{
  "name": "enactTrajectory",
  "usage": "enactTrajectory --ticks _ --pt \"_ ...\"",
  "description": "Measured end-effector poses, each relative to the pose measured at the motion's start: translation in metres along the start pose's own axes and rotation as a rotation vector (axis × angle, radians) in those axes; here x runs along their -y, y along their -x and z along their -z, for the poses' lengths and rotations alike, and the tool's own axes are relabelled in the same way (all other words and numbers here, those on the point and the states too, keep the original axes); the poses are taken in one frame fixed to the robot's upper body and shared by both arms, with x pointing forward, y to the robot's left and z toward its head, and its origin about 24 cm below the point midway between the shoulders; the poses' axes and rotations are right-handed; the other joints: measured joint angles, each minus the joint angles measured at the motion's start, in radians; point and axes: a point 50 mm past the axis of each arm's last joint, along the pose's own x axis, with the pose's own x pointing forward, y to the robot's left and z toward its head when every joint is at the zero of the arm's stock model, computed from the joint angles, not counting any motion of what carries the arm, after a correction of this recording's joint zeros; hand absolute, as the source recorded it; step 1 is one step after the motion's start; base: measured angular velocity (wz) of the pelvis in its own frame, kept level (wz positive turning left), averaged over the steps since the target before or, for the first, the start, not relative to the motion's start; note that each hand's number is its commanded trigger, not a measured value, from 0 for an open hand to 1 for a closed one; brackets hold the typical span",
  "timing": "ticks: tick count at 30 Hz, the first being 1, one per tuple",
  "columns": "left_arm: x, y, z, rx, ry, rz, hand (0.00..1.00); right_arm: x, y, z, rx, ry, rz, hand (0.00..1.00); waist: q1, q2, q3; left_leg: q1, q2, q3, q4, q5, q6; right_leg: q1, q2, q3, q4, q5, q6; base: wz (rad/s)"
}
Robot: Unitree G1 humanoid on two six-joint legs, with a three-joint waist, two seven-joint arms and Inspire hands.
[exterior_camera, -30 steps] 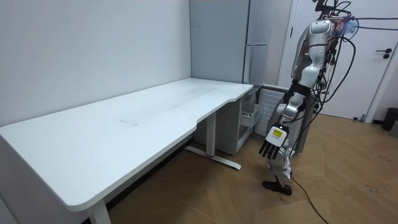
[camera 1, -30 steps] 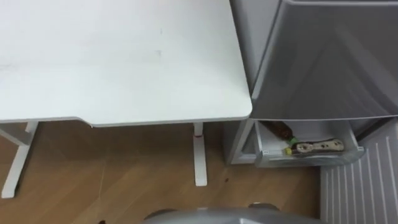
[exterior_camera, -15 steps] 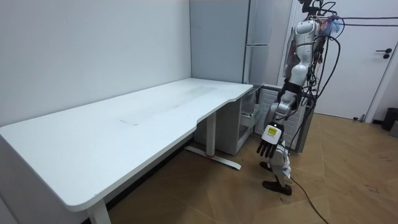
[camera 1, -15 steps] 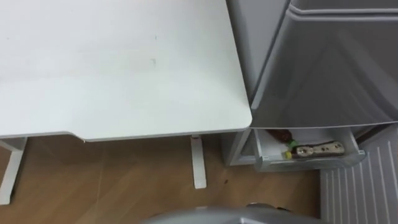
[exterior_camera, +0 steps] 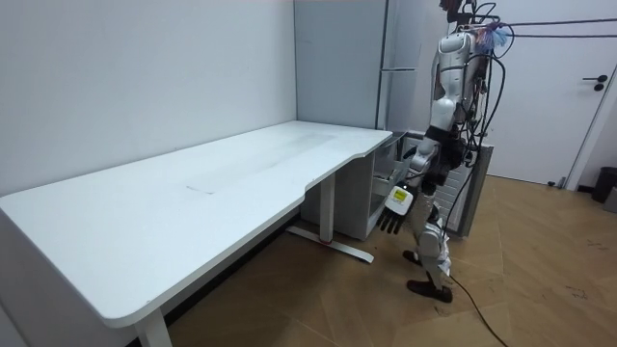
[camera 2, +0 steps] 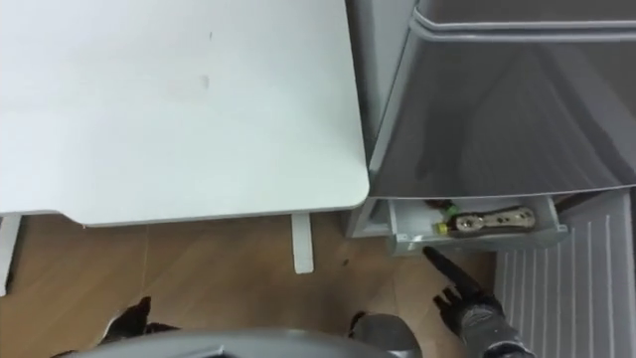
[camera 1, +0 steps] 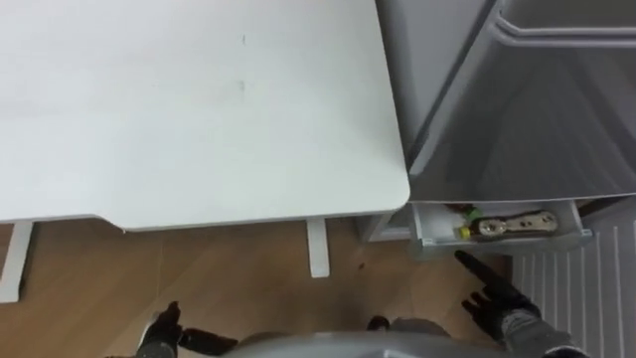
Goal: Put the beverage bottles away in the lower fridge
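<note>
Two drinks [camera 1: 502, 226], seemingly, lie in the drawer [camera 1: 497, 245]; right hand [camera 1: 504, 304] outstretched nearby.

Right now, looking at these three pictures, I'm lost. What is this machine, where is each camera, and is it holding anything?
This is a two-legged humanoid robot standing by a long white desk and a tall grey fridge. Two pictures come from cameras in its head, looking down; the third comes from a camera across the room. The fridge's low pale drawer is open, with drink bottles lying inside. The robot's right hand points towards it, fingers straight; its left hand hangs open. Neither holds anything.
</note>
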Motion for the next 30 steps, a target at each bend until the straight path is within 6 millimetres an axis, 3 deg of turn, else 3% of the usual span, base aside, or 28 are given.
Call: enactTrajectory --ticks 5,7,8,12,14,16,19,22,25,30 --pt "0.004 -0.003 -0.017 0.041 -0.02 0.02 0.0 -0.03 -0.004 -0.01 0.039 -0.177 -0.07 0.0 0.016 0.013 0.0136 -0.154 -0.007 0.005 0.09 0.0 0.0 -0.155 -0.024 -0.004 0.08 -0.001 -0.014 -0.04" --pt "0.002 -0.005 -0.027 0.056 -0.016 0.015 0.0 -0.052 -0.006 -0.019 0.069 -0.236 -0.122 0.0 0.021 0.009 0.0284 -0.238 -0.017 0.01 0.144 -0.001 0.0 -0.252 -0.049 -0.003 0.166 -0.012 -0.026 0.04" --pt "0.001 -0.005 -0.03 0.062 -0.008 0.013 0.0 -0.058 -0.006 -0.021 0.074 -0.255 -0.135 0.0 0.021 0.007 0.0305 -0.265 -0.018 0.011 0.169 -0.001 0.0 -0.278 -0.053 -0.001 0.19 -0.016 -0.029 0.13" --pt "-0.002 -0.007 -0.038 0.084 0.011 0.001 0.0 -0.089 -0.005 -0.046 0.125 -0.405 -0.209 0.0 0.043 -0.002 0.04 -0.48 -0.011 0.019 0.393 -0.079 0.005 -0.489 -0.077 0.025 0.402 -0.075 -0.045 0.04" --pt "-0.003 -0.007 -0.037 0.073 0.0 -0.016 0.0 -0.105 -0.002 -0.065 0.159 -0.449 -0.253 0.0 0.044 -0.005 0.04 -0.614 -0.007 0.02 0.535 -0.121 0.002 -0.616 -0.102 0.027 0.529 -0.108 -0.059 0.13" --pt "-0.003 -0.007 -0.038 0.066 -0.021 -0.029 0.0 -0.111 0.001 -0.078 0.186 -0.488 -0.273 0.0 0.047 -0.007 0.04 -0.707 -0.003 0.023 0.641 -0.146 0.005 -0.707 -0.113 0.044 0.621 -0.147 -0.055 0.17" --pt "-0.003 -0.007 -0.039 0.059 -0.03 -0.033 0.0 -0.119 0.005 -0.099 0.233 -0.498 -0.28 0.0 0.059 -0.01 0.0389 -0.832 0.007 0.023 0.778 -0.178 0.011 -0.829 -0.118 0.058 0.739 -0.173 -0.067 0.07" --pt "-0.002 -0.007 -0.044 0.074 -0.053 -0.026 0.0 -0.124 0.01 -0.114 0.28 -0.514 -0.291 0.0 0.067 -0.015 0.0383 -0.93 0.009 0.024 0.884 -0.196 0.014 -0.928 -0.127 0.071 0.842 -0.191 -0.076 0.11" --pt "-0.005 -0.006 -0.052 0.106 -0.077 -0.026 0.0 -0.132 0.013 -0.12 0.293 -0.506 -0.322 0.0 0.065 -0.032 0.0337 -1.017 0.014 0.025 0.961 -0.206 0.014 -1.015 -0.136 0.08 0.919 -0.211 -0.073 0.14" --pt "-0.003 -0.003 -0.059 0.146 -0.055 -0.012 0.0 -0.148 0.017 -0.125 0.3 -0.482 -0.378 0.0 0.065 -0.041 0.0309 -1.095 0.025 0.021 1.055 -0.22 0.01 -1.091 -0.139 0.086 1.013 -0.24 -0.074 0.11"
